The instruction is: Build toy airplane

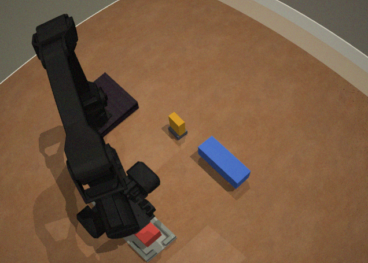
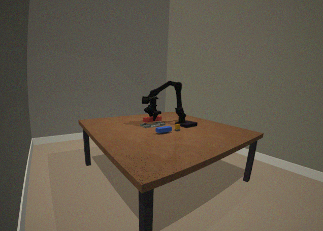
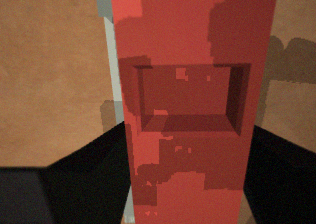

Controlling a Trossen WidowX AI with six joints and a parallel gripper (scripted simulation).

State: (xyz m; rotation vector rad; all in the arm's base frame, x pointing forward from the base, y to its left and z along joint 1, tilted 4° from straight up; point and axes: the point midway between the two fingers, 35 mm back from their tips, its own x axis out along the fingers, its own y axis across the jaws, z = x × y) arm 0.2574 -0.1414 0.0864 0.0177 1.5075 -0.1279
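Note:
My gripper (image 2: 154, 118) (image 3: 181, 123) is shut on the red fuselage (image 1: 147, 233) (image 2: 147, 119) (image 3: 170, 16), with one finger on each side near its rectangular socket. The fuselage is held roughly level, a little above the grey jig (image 1: 157, 247) (image 2: 159, 124) (image 3: 103, 1), and runs along it. The arm hides most of the fuselage in the top view. The blue wing (image 1: 223, 162) (image 2: 163, 130) lies apart from the jig. The yellow tail fin (image 1: 176, 125) (image 2: 177, 126) stands upright in a small dark holder between the wing and the arm's base. The tabs are not visible.
The arm's dark base plate (image 1: 123, 104) (image 2: 189, 124) is behind the jig, on the tail fin's side. The arm reaches over the jig's rear part. The wooden table (image 1: 267, 120) (image 2: 182, 144) carries everything.

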